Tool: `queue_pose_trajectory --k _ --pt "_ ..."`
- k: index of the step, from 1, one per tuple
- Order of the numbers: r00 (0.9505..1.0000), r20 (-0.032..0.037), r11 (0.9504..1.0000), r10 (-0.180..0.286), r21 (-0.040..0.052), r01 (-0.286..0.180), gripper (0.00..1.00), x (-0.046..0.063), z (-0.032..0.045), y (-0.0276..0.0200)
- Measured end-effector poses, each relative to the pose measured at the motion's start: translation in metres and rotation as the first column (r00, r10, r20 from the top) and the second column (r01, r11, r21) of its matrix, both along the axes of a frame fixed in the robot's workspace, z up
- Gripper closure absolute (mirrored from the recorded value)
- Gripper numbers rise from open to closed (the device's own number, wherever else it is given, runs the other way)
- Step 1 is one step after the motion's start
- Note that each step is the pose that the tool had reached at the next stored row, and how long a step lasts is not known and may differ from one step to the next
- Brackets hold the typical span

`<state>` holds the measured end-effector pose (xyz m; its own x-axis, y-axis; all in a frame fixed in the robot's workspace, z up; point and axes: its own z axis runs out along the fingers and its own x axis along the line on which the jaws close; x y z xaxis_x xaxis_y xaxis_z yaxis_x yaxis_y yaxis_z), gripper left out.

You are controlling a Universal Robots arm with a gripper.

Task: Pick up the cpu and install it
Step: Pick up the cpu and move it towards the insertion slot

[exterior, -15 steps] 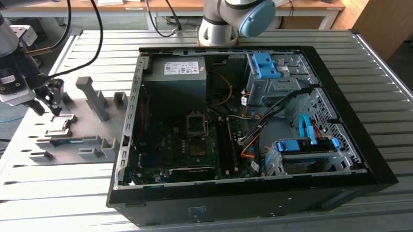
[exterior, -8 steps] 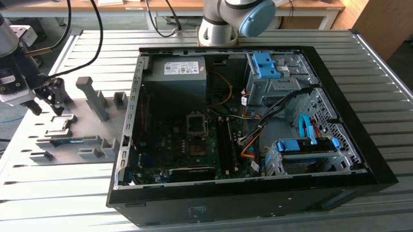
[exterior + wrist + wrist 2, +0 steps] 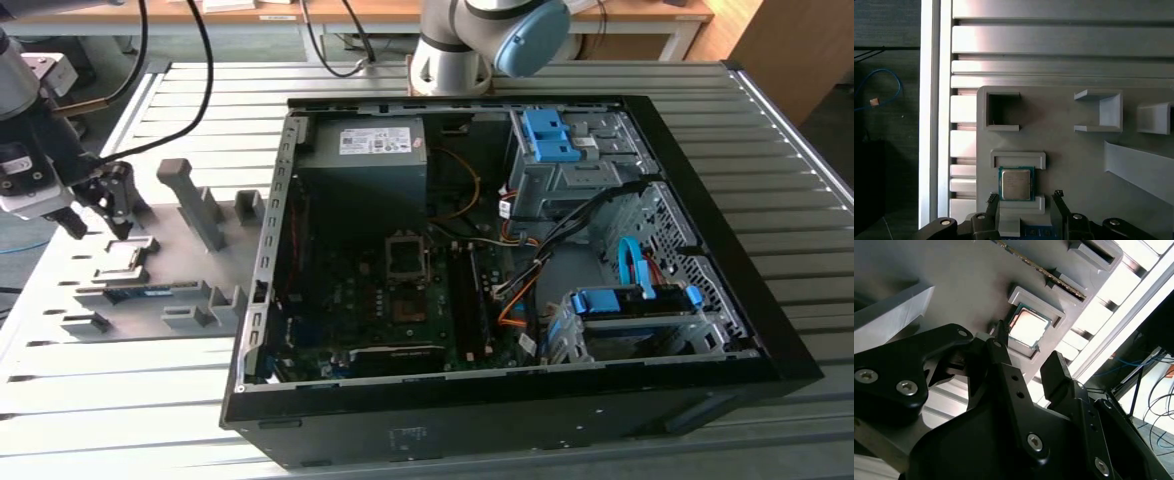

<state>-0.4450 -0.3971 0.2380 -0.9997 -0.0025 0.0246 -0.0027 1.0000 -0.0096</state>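
**Exterior view.** The gripper (image 3: 96, 225) hangs over a grey fixture plate (image 3: 134, 340) at the exterior view's left, beside the open computer case (image 3: 534, 420). Its fingers are spread and hold nothing.

**First wrist view.** The cpu (image 3: 1015, 183) lies flat in a recessed holder (image 3: 1017, 160) on the plate, between the parted fingertips (image 3: 1058, 195).

**Second wrist view.** The cpu (image 3: 1026, 329) sits in its holder just beyond the finger ends.

Ribbed silver aluminium table (image 3: 761, 180) of long parallel slats, bright light glaring off them, pale wooden desk (image 3: 374, 12) on white legs behind, wooden cabinet (image 3: 787, 50) at the exterior view's right, dark floor (image 3: 884, 150) past the table's edge
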Motion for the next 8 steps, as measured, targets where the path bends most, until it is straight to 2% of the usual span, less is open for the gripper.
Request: queue_pose_trajectory --k 8 --pt "1.0 -0.0001 1.0 0.0 -0.0001 0.0 0.47 0.0 -0.0027 0.0"
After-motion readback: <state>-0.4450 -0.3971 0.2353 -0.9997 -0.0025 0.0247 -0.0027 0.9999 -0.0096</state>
